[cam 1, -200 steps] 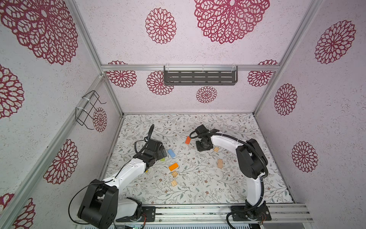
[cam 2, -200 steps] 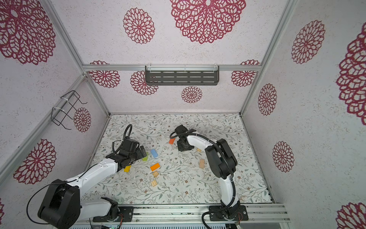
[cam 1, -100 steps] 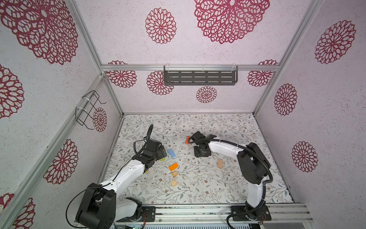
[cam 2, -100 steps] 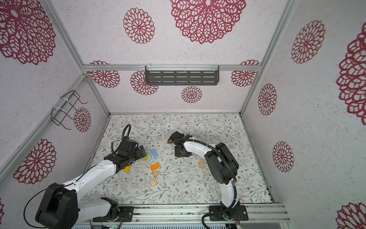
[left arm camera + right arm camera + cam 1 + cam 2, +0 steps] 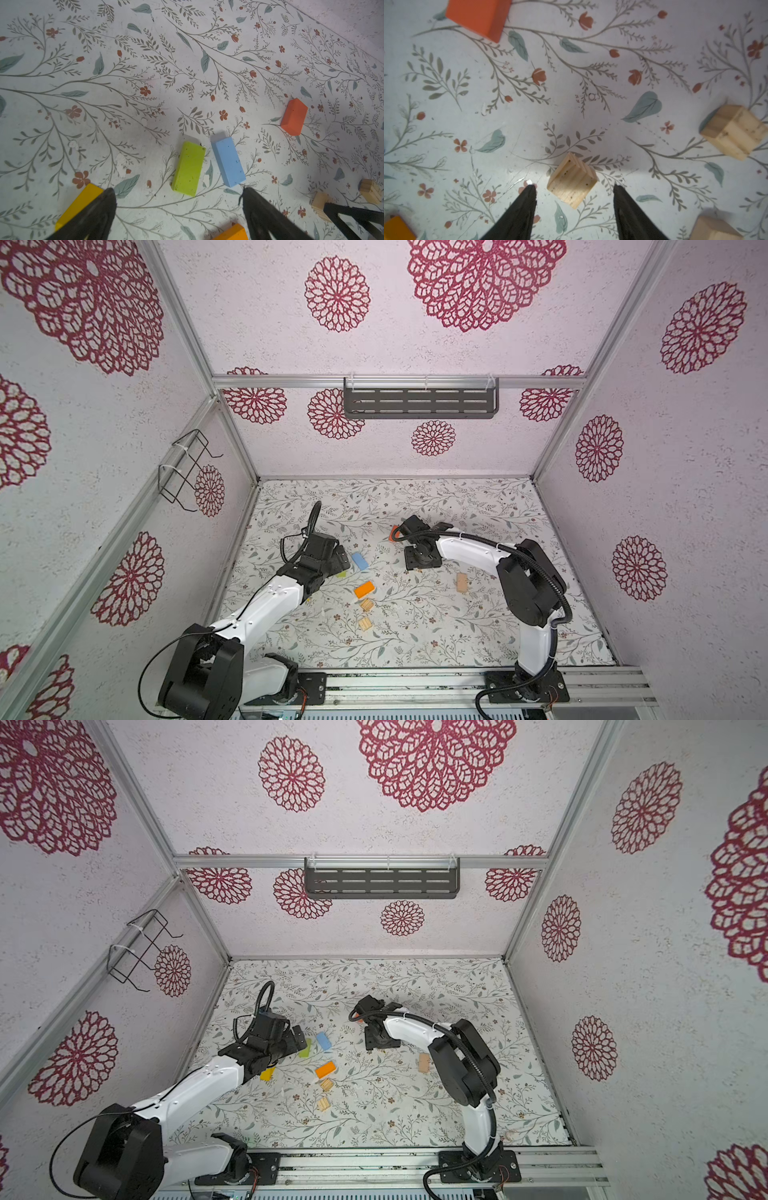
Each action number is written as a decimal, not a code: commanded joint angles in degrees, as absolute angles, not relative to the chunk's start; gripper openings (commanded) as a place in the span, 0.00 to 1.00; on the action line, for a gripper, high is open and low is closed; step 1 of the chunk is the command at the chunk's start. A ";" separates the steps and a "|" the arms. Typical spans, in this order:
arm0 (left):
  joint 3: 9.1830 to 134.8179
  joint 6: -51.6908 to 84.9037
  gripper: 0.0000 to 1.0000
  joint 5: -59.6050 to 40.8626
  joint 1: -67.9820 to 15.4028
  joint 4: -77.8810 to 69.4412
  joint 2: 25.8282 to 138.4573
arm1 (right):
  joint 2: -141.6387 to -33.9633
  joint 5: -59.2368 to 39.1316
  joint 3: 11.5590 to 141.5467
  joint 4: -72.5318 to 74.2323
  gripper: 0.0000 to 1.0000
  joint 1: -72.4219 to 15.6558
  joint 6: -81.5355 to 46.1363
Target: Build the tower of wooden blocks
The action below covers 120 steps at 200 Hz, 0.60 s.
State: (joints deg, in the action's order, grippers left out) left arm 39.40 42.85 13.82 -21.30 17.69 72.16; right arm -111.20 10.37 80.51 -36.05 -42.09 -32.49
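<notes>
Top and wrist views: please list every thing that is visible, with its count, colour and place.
blue block: one, light blue, left of centre
green block: one, lime, beside blue block
yellow block: one, yellow, left side
orange block: one, orange, centre front
red block: one, red-orange, beyond right tool
tan blocks: five, plain wood; two near orange block, three right of centre
mat: one, floral, floor
shelf: one, dark grey, back wall
rack: one, black wire, left wall
left tool: one, black, open, at green block
right tool: one, black, open, astride a tan block, not touching

Orange-red block [image 5: 477, 16] partly off-frame
</notes>
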 commanded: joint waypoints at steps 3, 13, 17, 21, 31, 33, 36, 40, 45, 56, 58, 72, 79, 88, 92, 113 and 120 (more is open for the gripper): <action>38.33 43.36 0.97 14.98 -21.33 16.33 70.17 | -110.06 13.33 86.28 -41.53 0.63 -41.98 -27.76; 37.85 43.50 0.97 15.31 -21.36 16.18 69.60 | -110.54 13.73 88.00 -43.07 0.62 -41.63 -26.81; 37.68 43.64 0.97 15.41 -21.33 16.17 69.38 | -110.69 13.64 88.52 -43.58 0.62 -41.43 -26.46; 37.54 43.72 0.97 15.65 -21.33 16.12 69.23 | -110.89 13.39 88.97 -43.86 0.62 -41.21 -26.13; 37.19 43.86 0.97 15.74 -21.36 16.07 68.76 | -111.46 12.89 90.06 -44.32 0.62 -40.82 -25.10; 37.07 43.95 0.97 15.84 -21.36 15.99 68.74 | -111.52 12.76 90.32 -44.43 0.62 -40.72 -24.75; 36.97 43.95 0.97 15.85 -21.36 15.87 68.65 | -111.82 12.75 90.73 -44.53 0.62 -40.63 -24.32; 36.85 44.02 0.97 15.88 -21.35 15.70 68.50 | -112.21 12.66 91.41 -44.83 0.63 -40.48 -23.60; 36.70 44.03 0.97 15.77 -21.28 15.57 68.47 | -112.83 12.61 92.33 -45.19 0.65 -40.35 -22.70; 36.56 44.12 0.97 15.70 -21.35 15.30 68.78 | -114.43 12.83 95.10 -46.39 0.69 -40.01 -21.07; 36.61 44.12 0.97 15.66 -21.33 15.34 68.85 | -114.63 12.90 95.69 -46.62 0.70 -39.88 -20.91; 37.04 44.17 0.97 15.27 -21.27 15.53 70.04 | -116.92 12.41 99.84 -47.71 0.72 -39.07 -19.65; 37.40 44.04 0.97 15.04 -21.21 15.78 70.71 | -118.06 11.67 101.61 -47.76 0.72 -38.58 -19.34; 37.83 44.03 0.97 14.86 -21.21 16.14 71.48 | -119.49 10.31 103.94 -47.72 0.72 -37.84 -19.21; 38.03 44.03 0.97 14.77 -21.21 16.27 71.76 | -120.07 9.83 104.90 -47.72 0.72 -37.60 -19.25; 38.26 44.10 0.97 14.59 -21.12 16.61 72.25 | -123.73 8.22 109.70 -47.77 0.72 -36.67 -19.88; 38.15 44.12 0.97 14.51 -21.07 16.59 72.09 | -124.98 7.85 111.13 -47.80 0.71 -36.41 -20.36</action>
State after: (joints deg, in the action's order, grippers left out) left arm 37.28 43.18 14.41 -21.28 16.78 71.85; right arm -122.45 9.72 105.97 -45.34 -37.54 -20.95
